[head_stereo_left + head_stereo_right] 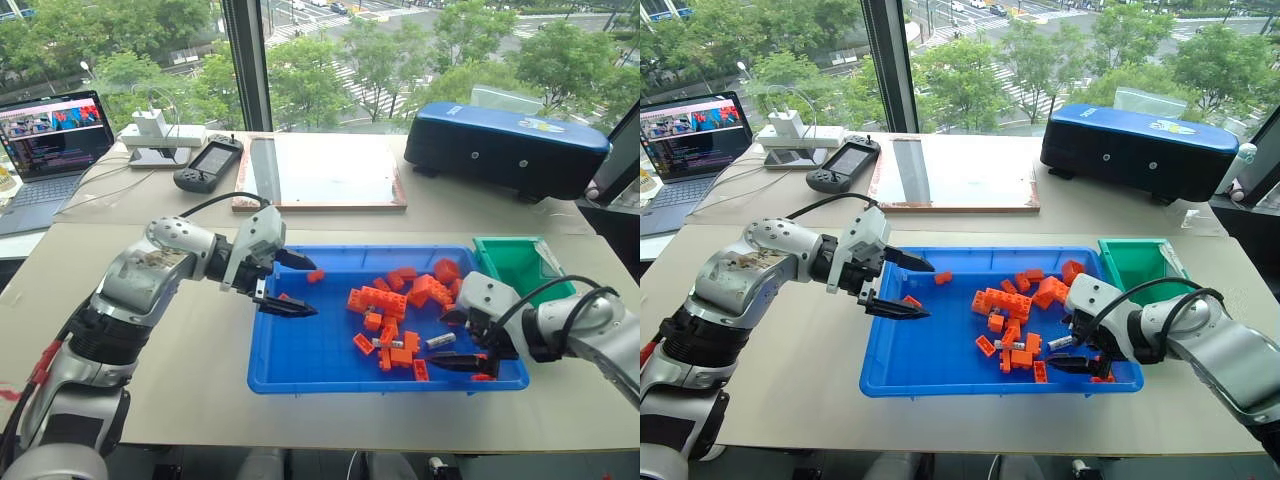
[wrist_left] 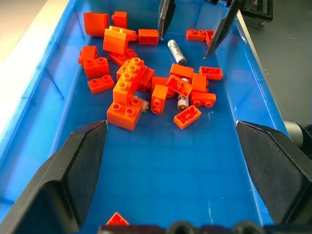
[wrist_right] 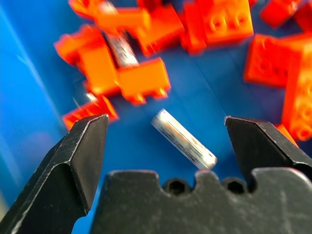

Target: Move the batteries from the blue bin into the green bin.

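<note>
Your silver battery (image 3: 184, 139) lay loose on the floor of the blue bin (image 1: 300, 375), beside the orange bricks (image 1: 400, 300), its label too blurred to read. Your right tool (image 1: 452, 352) hung low over it, fingers spread wide, nothing gripped. Your left tool (image 1: 285, 284) pointed across the bin, released too. The green bin (image 1: 520, 265) stood at the bin's far right corner.

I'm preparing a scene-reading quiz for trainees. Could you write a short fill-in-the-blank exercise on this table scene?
1. The silver-grey cylindrical battery lies between the open fingers of the ___ gripper.
2. The orange toy bricks lie in the shallow ___ plastic tray.
3. The small green plastic bin holds ___ batteries.
4. The left gripper is ___, holding nothing.

Missing words: right; blue; no; open
</note>
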